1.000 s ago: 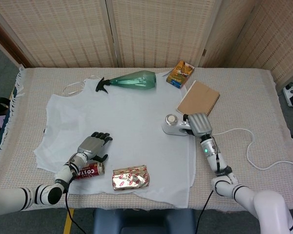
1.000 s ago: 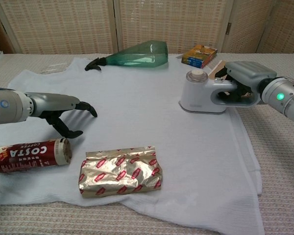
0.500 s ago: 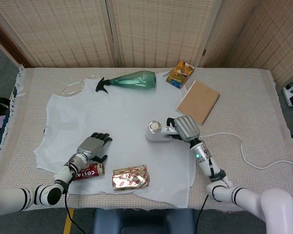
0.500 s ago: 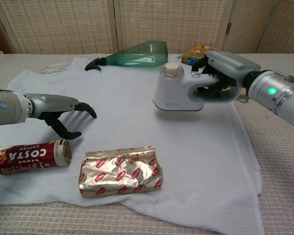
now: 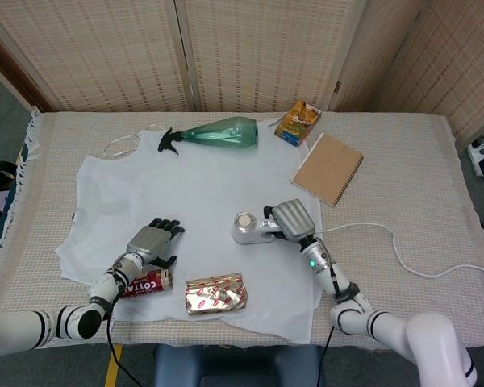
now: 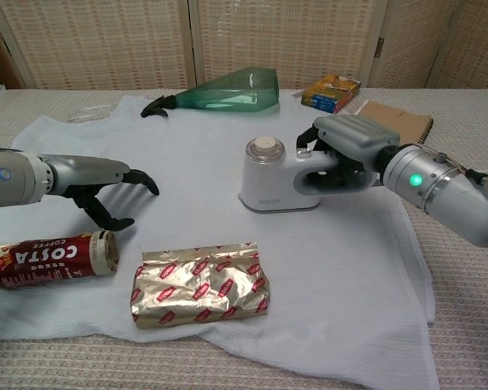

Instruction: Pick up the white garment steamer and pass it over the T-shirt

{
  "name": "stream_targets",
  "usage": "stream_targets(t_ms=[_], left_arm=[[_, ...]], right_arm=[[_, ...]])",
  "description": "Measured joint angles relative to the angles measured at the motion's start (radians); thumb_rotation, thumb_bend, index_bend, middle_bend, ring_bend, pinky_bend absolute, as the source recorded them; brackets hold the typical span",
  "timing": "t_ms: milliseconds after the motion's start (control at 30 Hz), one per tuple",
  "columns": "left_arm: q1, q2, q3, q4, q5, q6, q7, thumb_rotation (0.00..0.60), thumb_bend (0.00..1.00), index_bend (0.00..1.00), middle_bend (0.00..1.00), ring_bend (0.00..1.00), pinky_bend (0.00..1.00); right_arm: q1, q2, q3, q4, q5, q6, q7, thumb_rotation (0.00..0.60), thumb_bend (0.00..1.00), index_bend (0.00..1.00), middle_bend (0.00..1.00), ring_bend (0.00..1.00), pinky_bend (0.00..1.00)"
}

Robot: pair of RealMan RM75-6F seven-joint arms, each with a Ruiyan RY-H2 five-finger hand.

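Midway through the pass, the right robot hand (image 6: 346, 150) grasps the white garment steamer (image 6: 276, 177) by its handle, low over the T-shirt (image 6: 203, 162); the next move likely calls for a level sweep across unsteamed fabric.

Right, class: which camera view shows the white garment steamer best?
The chest view: the white garment steamer appears large and side-on, its handle gripped by the right hand. The head view shows the steamer small from above, mostly its round top, handle hidden under the hand.
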Motion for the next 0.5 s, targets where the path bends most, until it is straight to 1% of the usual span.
stream_targets(t_ms=[300,400,500], left_arm=[[0.004,0.002,0.0,-0.003,0.007,0.001,-0.005,0.451,0.48,0.16,0.07,0.0,0.0],[0.005,0.007,0.001,-0.007,0.011,0.003,-0.005,0.451,0.48,0.16,0.07,0.0,0.0],[0.007,0.01,-0.001,-0.01,0.014,0.006,-0.008,0.447,0.48,0.16,0.07,0.0,0.0]], right_arm=[[-0.051,0.016,0.019,0.124,0.064,-0.021,0.014,0.6,0.66,0.71,0.81,0.87,0.92],[-0.069,0.038,0.023,0.133,0.069,-0.009,0.03,0.6,0.66,0.71,0.81,0.87,0.92],[-0.08,0.06,0.026,0.116,0.066,0.012,0.046,0.6,0.66,0.71,0.81,0.87,0.92]])
